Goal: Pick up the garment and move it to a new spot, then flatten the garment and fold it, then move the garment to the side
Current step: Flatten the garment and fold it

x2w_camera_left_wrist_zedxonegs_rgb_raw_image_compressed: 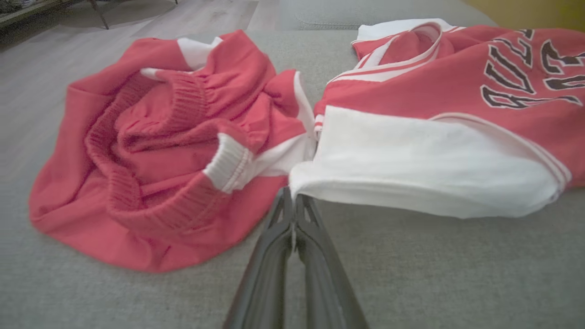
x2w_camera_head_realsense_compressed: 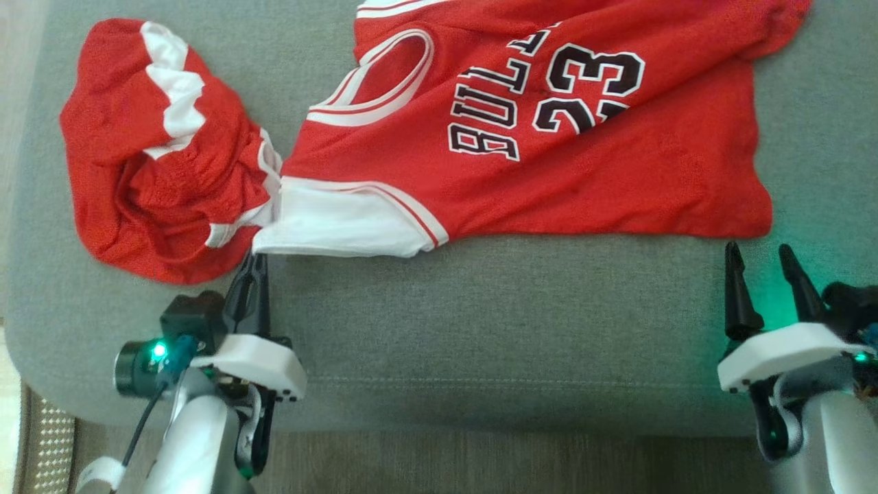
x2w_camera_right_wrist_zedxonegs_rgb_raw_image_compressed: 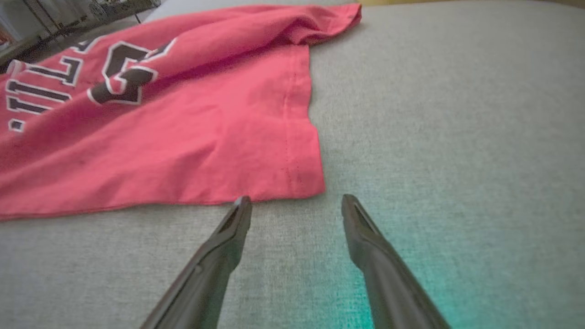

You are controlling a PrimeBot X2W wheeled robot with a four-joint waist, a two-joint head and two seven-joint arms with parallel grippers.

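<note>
The jersey [x2w_camera_head_realsense_compressed: 583,171] lies spread on the grey cushion [x2w_camera_head_realsense_compressed: 514,329], touching bunched shorts [x2w_camera_head_realsense_compressed: 137,171]. The left gripper [x2w_camera_head_realsense_compressed: 255,264] has its jaws pinched on the white sleeve edge; the right gripper [x2w_camera_head_realsense_compressed: 758,247] waits with jaws open beside the hem corner, not touching it — a shallow pinch could slip, or a pull could drag the shorts along

Likely a home living room: grey upholstered seat cushion [x2w_camera_head_realsense_compressed: 480,329] with stitched seam, pale wood-plank floor [x2w_camera_left_wrist_zedxonegs_rgb_raw_image_compressed: 151,23] upper left, furniture leg [x2w_camera_left_wrist_zedxonegs_rgb_raw_image_compressed: 99,16] beyond.
</note>
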